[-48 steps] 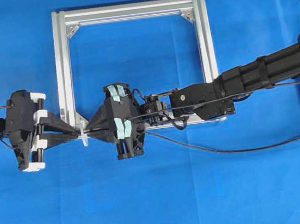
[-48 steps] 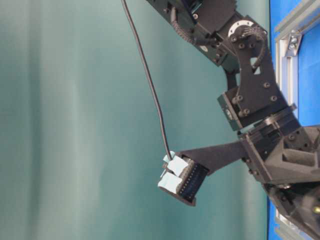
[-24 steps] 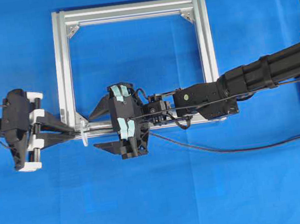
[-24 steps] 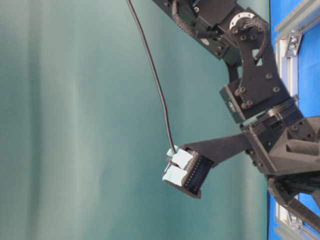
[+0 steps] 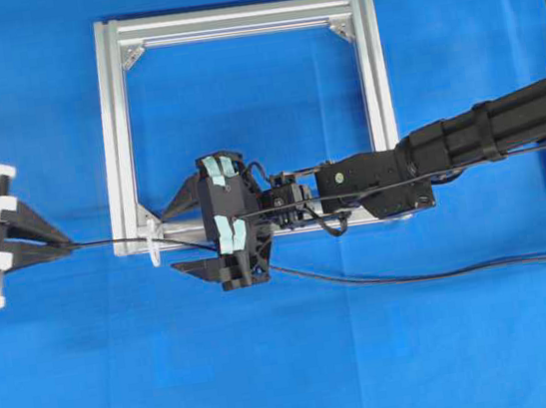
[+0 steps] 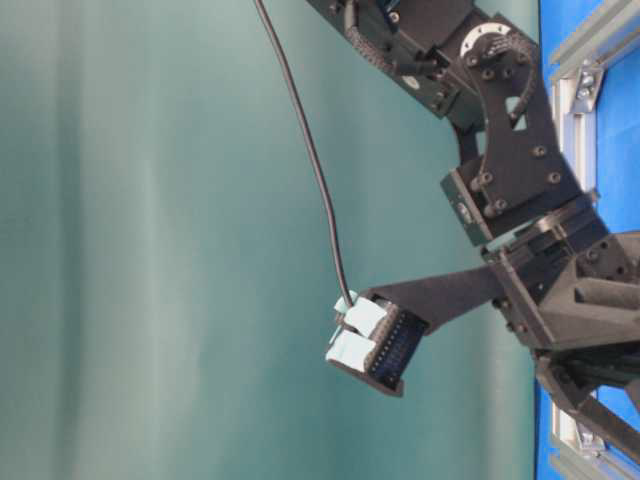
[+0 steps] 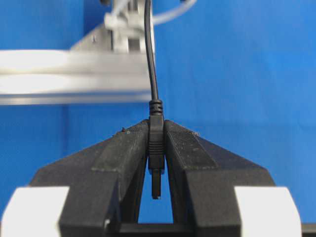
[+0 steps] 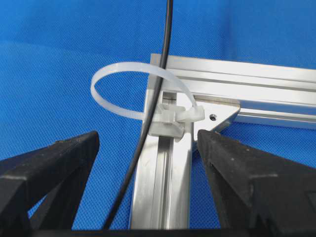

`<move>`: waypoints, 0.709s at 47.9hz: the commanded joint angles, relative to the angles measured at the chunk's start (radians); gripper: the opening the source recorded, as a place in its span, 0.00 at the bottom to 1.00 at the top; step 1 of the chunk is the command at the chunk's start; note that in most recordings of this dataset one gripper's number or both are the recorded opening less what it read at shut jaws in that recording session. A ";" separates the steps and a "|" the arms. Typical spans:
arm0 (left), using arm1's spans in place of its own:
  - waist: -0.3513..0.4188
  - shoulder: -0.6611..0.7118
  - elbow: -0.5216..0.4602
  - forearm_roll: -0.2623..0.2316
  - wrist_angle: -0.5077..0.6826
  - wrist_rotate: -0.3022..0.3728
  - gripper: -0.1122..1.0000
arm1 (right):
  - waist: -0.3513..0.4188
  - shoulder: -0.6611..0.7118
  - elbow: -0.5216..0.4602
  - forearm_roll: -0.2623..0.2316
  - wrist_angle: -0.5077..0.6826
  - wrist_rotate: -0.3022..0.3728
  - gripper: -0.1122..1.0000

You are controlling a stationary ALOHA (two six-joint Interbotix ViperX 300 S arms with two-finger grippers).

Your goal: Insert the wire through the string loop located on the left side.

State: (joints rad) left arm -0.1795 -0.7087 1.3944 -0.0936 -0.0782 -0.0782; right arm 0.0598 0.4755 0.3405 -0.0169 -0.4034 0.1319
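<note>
The work surface is a blue cloth-covered table (image 5: 373, 352) carrying a rectangular silver aluminium frame (image 5: 373, 80); the table-level view is turned on its side and is mostly filled by a plain teal backdrop. At the left edge of the overhead view, the left gripper (image 5: 58, 249) is clamped on the plug end of the wire (image 5: 117, 243); the left wrist view shows both fingers (image 7: 182, 153) pressed against the plug body, with the tip projecting back between them. Most of this gripper's body is cut off by the picture edge. From the plug the wire runs right, across the frame's left rail and through the string loop (image 8: 128, 81), a whitish translucent tie fixed at the frame's lower-left corner; the right wrist view shows the black strand inside the loop. The right gripper (image 5: 185, 238) sits just right of that corner with its jaws spread wide, one on each side of the wire, holding nothing. Beyond it the wire is partly hidden under the right arm, then trails across the cloth toward the right edge. No legible writing or labels can be made out; pale tape patches on the right gripper are blank.
</note>
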 commanded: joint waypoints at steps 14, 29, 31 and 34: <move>0.002 -0.178 0.002 0.003 0.112 -0.002 0.17 | 0.002 -0.055 -0.008 0.000 -0.008 -0.005 0.95; 0.002 -0.092 -0.002 0.002 0.112 -0.043 0.17 | 0.003 -0.055 -0.008 0.000 -0.008 -0.005 0.95; 0.002 -0.087 0.000 0.002 0.114 -0.052 0.18 | 0.002 -0.055 -0.008 0.000 -0.008 -0.005 0.95; 0.002 -0.083 0.000 0.003 0.118 -0.064 0.18 | 0.002 -0.055 -0.009 0.000 -0.008 -0.005 0.95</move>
State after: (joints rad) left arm -0.1795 -0.8023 1.4082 -0.0936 0.0414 -0.1335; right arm 0.0598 0.4755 0.3405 -0.0169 -0.4050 0.1289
